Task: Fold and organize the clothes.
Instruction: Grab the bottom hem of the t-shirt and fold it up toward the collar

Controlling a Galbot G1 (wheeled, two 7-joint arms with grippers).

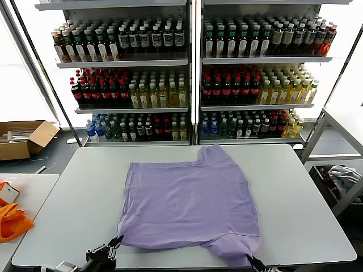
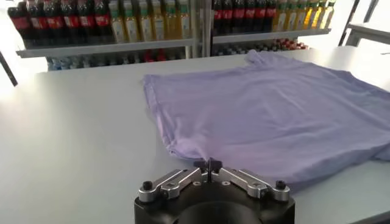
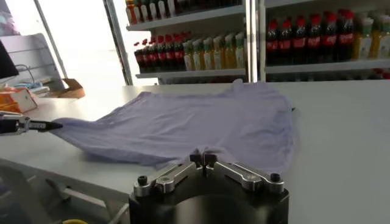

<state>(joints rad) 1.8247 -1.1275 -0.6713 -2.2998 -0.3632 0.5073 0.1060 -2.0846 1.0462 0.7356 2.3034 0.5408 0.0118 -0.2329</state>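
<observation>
The right pincer (image 3: 205,160) is pinching the lavender T-shirt's (image 3: 183,122) near edge, fingertips together. The shirt is lying spread on the table (image 3: 341,140).

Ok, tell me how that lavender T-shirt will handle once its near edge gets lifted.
The lavender T-shirt will probably drape limply: it lies flat on the white table with soft wrinkles. It looks thin and light, so lifting should take little force. Both the left claw and the right claw are pinched on its near hem, so the middle will likely sag between them.
</observation>
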